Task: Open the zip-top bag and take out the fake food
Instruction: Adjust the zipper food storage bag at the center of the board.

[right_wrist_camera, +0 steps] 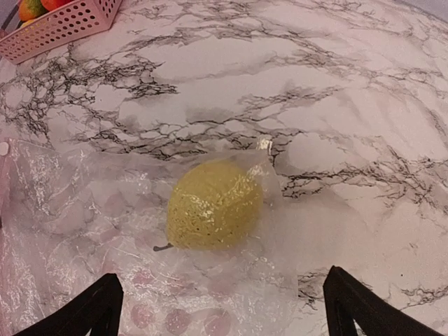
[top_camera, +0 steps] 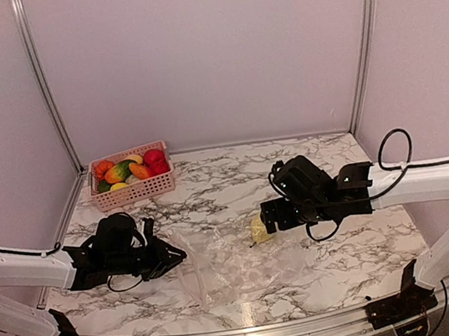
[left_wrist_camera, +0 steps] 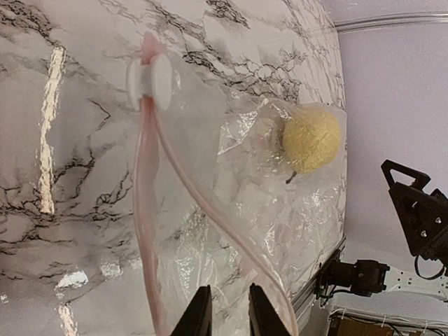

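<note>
1. Zip-top bag (top_camera: 222,265): clear, crinkled film lying flat on the marble-pattern bench (top_camera: 234,175). It sits near the front edge, about mid-width, between the two grippers. Its pink zip strips (left_wrist_camera: 143,210) part away from the slider, so the mouth is partly open.
2. Pink slatted basket (top_camera: 133,192): in the far left corner of the bench, well apart from the bag. It holds red, orange, green and yellow fake food (top_camera: 128,170).
3. Left gripper (top_camera: 170,259): at the bag's left edge, jaws narrow, fingers (left_wrist_camera: 199,315) between the two strips. Whether they pinch film cannot be told.
4. Right gripper (top_camera: 270,216): jaws wide and holding nothing, over the bag's right end.
5. Yellow fake fruit (right_wrist_camera: 215,203): rounded and rough-skinned with a dark stem, inside the bag under the film, directly beneath the right gripper.
6. White slider (left_wrist_camera: 149,80): seated on the zip where the strips meet.
</note>
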You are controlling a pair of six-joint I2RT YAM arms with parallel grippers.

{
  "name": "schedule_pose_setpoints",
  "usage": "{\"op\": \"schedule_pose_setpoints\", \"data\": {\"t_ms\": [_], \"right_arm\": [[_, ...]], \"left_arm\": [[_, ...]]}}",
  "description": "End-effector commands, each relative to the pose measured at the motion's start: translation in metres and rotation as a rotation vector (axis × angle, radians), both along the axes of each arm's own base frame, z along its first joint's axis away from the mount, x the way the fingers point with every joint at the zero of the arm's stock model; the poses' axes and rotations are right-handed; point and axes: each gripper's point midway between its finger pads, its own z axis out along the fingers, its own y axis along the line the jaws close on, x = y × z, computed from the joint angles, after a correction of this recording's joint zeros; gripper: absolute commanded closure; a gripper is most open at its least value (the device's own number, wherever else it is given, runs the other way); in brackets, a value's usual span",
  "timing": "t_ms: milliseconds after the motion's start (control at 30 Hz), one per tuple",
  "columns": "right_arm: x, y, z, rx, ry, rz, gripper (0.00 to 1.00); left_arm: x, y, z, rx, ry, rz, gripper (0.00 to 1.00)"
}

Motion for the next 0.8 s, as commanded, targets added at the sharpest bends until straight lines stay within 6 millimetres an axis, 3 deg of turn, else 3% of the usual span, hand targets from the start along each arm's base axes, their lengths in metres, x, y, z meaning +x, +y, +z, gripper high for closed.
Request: {"op": "schedule_pose_setpoints", "data": {"t_ms": [0,233,500,767], "right_arm": [[0.016,0.003,-0.003,0.043,0.002,-0.008,0.04],[0.038,-0.003,-0.024,0.123,0.045,-0.020,0.09],[0.046,-0.003,-0.042,0.119,0.053,-0.050,0.10],[0.056,-0.010,-0.054,0.175,0.069,-0.084,0.12]], "left_arm": [[0.002,-0.016,-0.001,-0.019,-0.005,-0.009,0.81],[-0.005,-0.033,-0.014,-0.002,0.011,-0.048,0.81],[-0.008,-0.025,-0.048,0.099,0.052,-0.032,0.83],[-0.012,-0.022,-0.060,0.128,0.070,-0.036,0.84]]}}
